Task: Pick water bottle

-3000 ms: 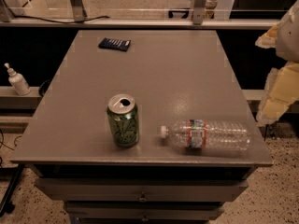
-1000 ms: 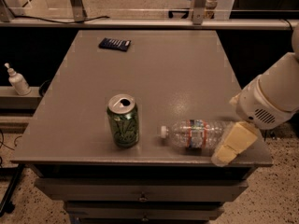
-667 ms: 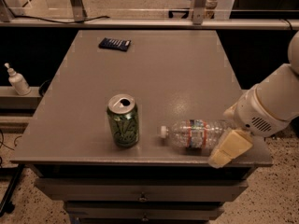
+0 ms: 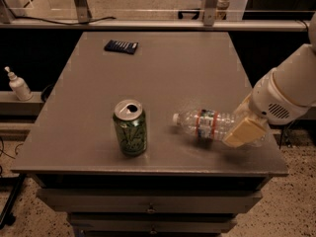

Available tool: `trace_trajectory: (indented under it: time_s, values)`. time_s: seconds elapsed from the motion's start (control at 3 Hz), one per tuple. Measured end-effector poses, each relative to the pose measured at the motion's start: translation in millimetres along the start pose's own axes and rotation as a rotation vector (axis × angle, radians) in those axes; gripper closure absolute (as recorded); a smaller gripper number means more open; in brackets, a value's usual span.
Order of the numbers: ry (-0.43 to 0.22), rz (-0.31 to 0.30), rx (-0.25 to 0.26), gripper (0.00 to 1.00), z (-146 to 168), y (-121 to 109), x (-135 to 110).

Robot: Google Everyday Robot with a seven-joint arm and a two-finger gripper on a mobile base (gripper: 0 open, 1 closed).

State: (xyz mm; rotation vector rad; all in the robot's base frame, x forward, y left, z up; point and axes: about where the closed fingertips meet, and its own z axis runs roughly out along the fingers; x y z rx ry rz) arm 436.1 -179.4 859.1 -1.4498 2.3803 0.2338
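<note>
a grey surface (image 4: pixel 163 73) atop a cabinet of drawers fills the scene, as the robot's white arm (image 4: pixel 291 90) reaches in low from the right over the front right corner, its tan tool (image 4: pixel 245 128) set against the base end of the water bottle (image 4: pixel 205 124) and hiding that end; whether the tool stands apart, together or clamped on the bottle cannot be told from this angle. the water bottle lies on its side near the front edge of the surface, neck pointing left toward a green drink can (image 4: pixel 130 127) that stands upright, near it but apart. a dark flat object (image 4: pixel 121 46) lies near the back edge of the surface, left of centre, and a small white pump bottle (image 4: pixel 19 85) stands off it on a ledge to the left. the clear, thin-walled bottle is likely light, liable to roll on its round side and to buckle under a hard squeeze, its smooth plastic apt to slip; the soundest hold looks to be across the ribbed body, between the red, white and blue label band (image 4: pixel 207 123) and the base, not at the narrow white cap (image 4: pixel 176 117)
</note>
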Motion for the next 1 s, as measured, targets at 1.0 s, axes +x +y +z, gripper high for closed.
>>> trace_trajectory:
  time_s: [1.0]
  values:
    - [-0.064, -0.054, 0.23, 1.0, -121, -73, -80]
